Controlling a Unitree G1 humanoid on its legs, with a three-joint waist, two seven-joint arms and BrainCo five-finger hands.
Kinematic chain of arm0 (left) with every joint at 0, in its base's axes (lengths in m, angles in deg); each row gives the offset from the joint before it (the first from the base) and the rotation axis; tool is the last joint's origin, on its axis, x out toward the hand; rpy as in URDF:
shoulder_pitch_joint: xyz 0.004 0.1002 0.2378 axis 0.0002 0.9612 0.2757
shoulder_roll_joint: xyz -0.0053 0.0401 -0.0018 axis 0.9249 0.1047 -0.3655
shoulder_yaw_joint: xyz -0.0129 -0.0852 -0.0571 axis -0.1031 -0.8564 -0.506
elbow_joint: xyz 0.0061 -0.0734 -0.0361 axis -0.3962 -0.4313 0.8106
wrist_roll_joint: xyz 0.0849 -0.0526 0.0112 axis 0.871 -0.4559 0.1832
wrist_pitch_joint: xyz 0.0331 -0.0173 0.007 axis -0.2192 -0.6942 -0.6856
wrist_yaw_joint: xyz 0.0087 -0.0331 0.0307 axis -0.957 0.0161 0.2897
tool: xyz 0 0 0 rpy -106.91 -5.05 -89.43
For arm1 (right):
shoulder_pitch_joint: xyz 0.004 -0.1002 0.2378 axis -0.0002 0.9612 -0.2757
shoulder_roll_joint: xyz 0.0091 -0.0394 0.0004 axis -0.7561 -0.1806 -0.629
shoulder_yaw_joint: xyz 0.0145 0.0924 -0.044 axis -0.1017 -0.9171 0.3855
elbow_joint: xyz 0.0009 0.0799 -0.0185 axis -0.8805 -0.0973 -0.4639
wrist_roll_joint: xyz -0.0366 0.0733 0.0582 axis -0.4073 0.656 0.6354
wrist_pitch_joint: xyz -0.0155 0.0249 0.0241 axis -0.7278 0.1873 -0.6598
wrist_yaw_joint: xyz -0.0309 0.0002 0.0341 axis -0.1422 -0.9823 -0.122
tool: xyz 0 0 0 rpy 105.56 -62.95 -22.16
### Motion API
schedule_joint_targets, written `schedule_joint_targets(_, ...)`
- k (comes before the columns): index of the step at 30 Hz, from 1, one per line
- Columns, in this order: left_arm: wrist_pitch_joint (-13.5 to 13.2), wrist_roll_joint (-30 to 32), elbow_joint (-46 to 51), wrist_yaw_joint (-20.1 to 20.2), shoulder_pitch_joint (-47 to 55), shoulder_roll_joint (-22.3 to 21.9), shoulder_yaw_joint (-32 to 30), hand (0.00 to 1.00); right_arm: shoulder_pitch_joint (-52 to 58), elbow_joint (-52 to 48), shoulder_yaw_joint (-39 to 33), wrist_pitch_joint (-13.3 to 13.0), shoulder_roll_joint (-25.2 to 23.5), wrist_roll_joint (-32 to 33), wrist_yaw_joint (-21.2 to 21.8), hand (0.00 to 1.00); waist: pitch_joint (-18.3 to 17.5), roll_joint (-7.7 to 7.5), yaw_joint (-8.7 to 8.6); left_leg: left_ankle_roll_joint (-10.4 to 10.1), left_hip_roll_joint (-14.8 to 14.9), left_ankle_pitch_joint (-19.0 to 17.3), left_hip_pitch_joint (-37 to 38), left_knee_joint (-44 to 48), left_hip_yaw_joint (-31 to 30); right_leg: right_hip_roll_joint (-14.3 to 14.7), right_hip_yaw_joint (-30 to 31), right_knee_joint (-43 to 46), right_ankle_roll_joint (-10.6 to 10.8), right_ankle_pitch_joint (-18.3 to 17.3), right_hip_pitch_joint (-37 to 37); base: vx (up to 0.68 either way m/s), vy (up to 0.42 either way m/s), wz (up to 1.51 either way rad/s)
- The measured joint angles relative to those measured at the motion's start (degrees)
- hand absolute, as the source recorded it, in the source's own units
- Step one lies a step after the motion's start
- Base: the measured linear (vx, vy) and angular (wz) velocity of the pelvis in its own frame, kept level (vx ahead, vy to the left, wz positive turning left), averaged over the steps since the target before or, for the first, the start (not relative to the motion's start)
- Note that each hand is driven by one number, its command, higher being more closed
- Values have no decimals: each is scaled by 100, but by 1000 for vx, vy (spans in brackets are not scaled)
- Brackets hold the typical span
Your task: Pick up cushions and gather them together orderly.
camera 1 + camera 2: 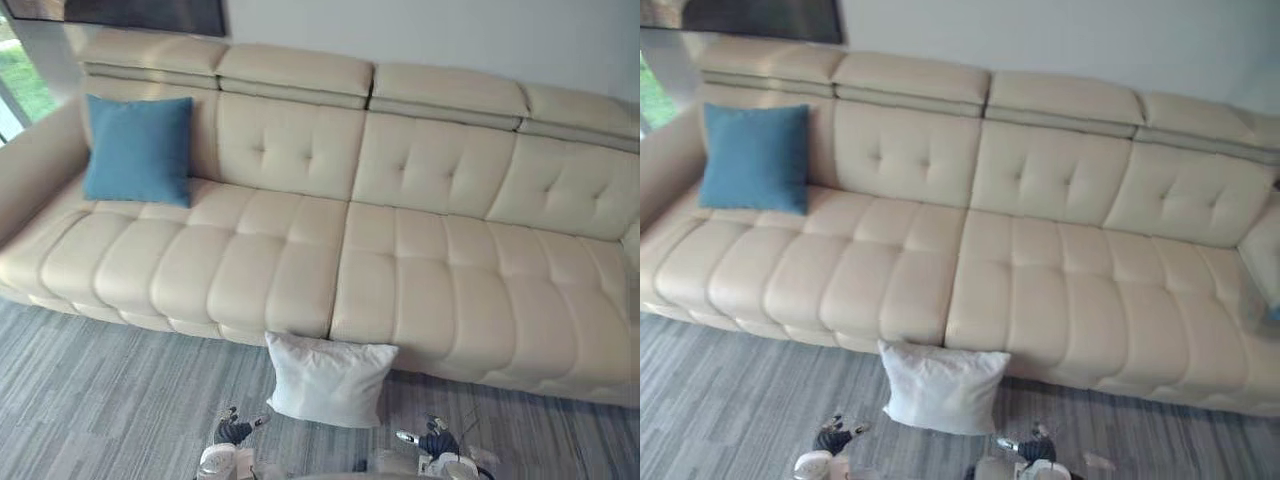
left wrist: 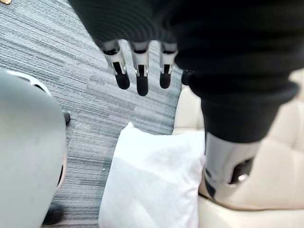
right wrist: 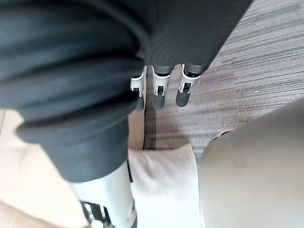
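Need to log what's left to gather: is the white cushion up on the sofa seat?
No, the white cushion sits on the grey carpet against the front of the sofa.

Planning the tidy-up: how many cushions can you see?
2: a blue cushion on the sofa, left end, against its back; a white cushion on the floor against its front. Others may be hidden.

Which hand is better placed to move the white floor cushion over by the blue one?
Left, narrowly. Both open hands flank the white cushion, but the left hand sits on the side toward the blue cushion at the left end of the sofa; the right hand would carry across.
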Motion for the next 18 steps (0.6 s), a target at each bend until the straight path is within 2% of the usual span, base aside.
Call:
schedule_joint_targets(1,14,59,-19,8,9,-111,-3,0,23,11,-45,-9,57,-3,-8,0,-51,106,-9,-27,81,21,-10,5,8,81,-42,-49,-36,-44,69,164,-223,17)
schedule_joint_targets(2,14,114,-21,19,31,-240,0,0,9,35,-85,-5,149,-8,-2,0,-110,287,-6,-28,174,21,2,19,-17,176,-105,-140,-88,-97,165,159,-201,14)
schedule_joint_targets(4,15,178,-19,28,37,-296,1,0,-2,46,-130,0,176,-5,-20,0,-112,375,-13,-68,292,70,-27,198,-114,264,-216,-229,-178,-159,276,158,-249,19)
schedule_joint_targets(6,16,216,17,41,34,-266,-2,0,2,57,-141,19,155,4,-48,0,-91,342,-13,-68,450,75,-157,712,-161,361,-262,-358,-245,-199,498,68,-194,15)
schedule_joint_targets(8,13,235,143,43,60,-231,1,0,15,75,-137,41,120,7,-72,0,-67,290,30,-50,590,68,-510,1665,-382,408,-279,-518,-266,-211,775,33,-121,0)
schedule_joint_targets(10,12,237,216,39,83,-233,10,0,13,92,-134,44,116,32,-91,0,-69,275,35,-54,558,-44,-660,1864,-471,381,-236,-570,-264,-210,851,32,-20,-10)
schedule_joint_targets(12,11,233,241,35,82,-220,11,0,15,94,-139,52,105,128,-118,0,-57,251,37,-109,443,-108,-781,1648,-527,345,-233,-597,-258,-206,878,23,53,-2)
schedule_joint_targets(14,12,201,250,-11,76,-196,14,0,22,112,-139,58,89,235,-127,0,-54,202,29,-92,189,-58,-756,960,-633,305,-191,-552,-125,-219,842,10,119,-2)
schedule_joint_targets(18,10,135,244,-38,74,-47,17,0,3,214,-135,54,-13,270,-166,0,-64,-10,71,-43,-43,-93,-511,525,-418,126,96,-496,29,-191,749,37,154,-20)
